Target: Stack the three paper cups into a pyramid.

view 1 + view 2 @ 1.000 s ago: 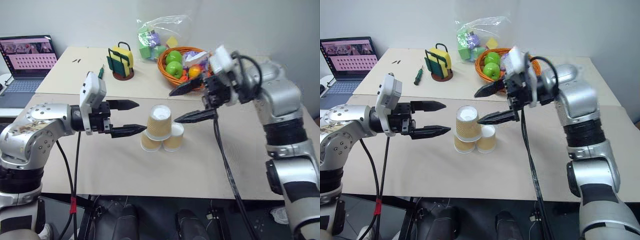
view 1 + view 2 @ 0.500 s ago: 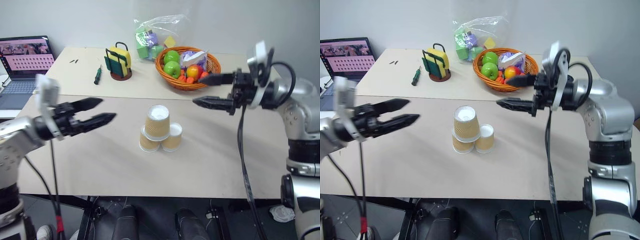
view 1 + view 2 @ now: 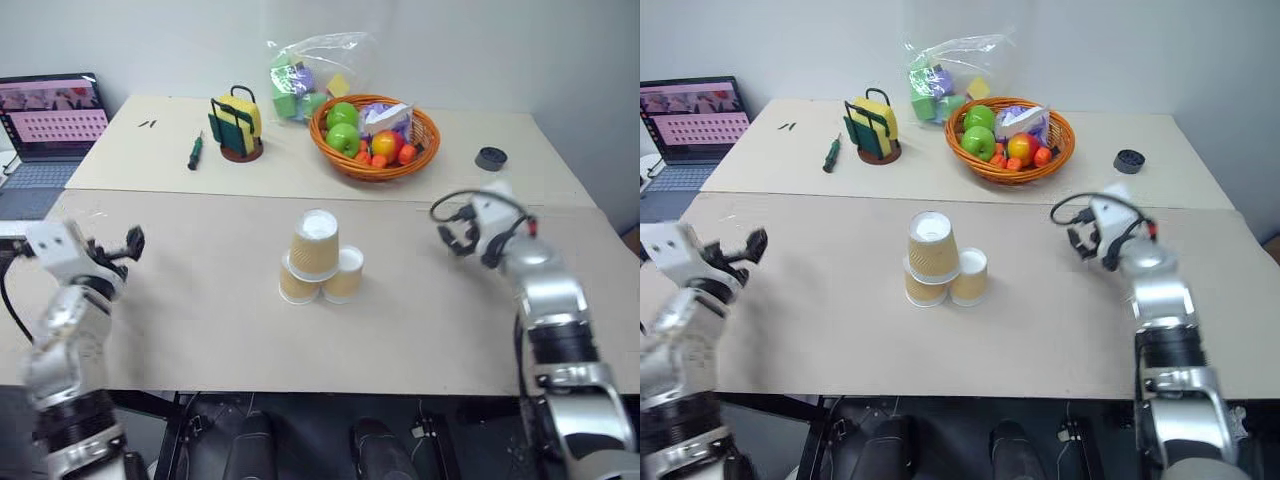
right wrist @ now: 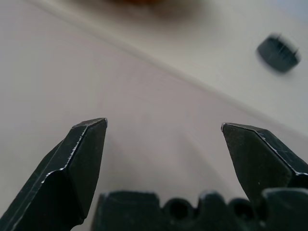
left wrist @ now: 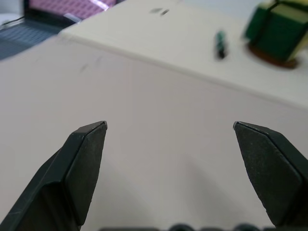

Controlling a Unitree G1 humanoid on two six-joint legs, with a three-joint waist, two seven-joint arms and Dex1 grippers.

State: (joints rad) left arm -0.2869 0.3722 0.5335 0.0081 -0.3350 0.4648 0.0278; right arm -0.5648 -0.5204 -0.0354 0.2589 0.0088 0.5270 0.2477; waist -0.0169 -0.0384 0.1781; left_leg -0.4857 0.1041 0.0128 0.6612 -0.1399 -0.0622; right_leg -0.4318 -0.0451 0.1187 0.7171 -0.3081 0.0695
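Currently, at the far left edge of the left eye view, a laptop with a pink screen is seen beside the table. Low at the left, the left gripper is held over bare tabletop, well apart from the cups; in the left wrist view its two black fingers are spread wide with nothing between them. Further back, in the upper left part of the frame, a green-handled screwdriver is laid on the rear table, and just to its right a holder with yellow and green sponges is set.

At the middle of the frame the three paper cups are found as a pyramid: two cups stand mouth-down side by side, touching, and the third is perched on top, also with its white base up, sitting more over the left cup than the right.

Behind them, toward the top centre, a clear bag of coloured blocks and an orange basket of fruit are placed. At the right, the right gripper is held above the table, well clear of the cups, its fingers likewise spread with nothing held. A small dark round object is seen at the upper right.
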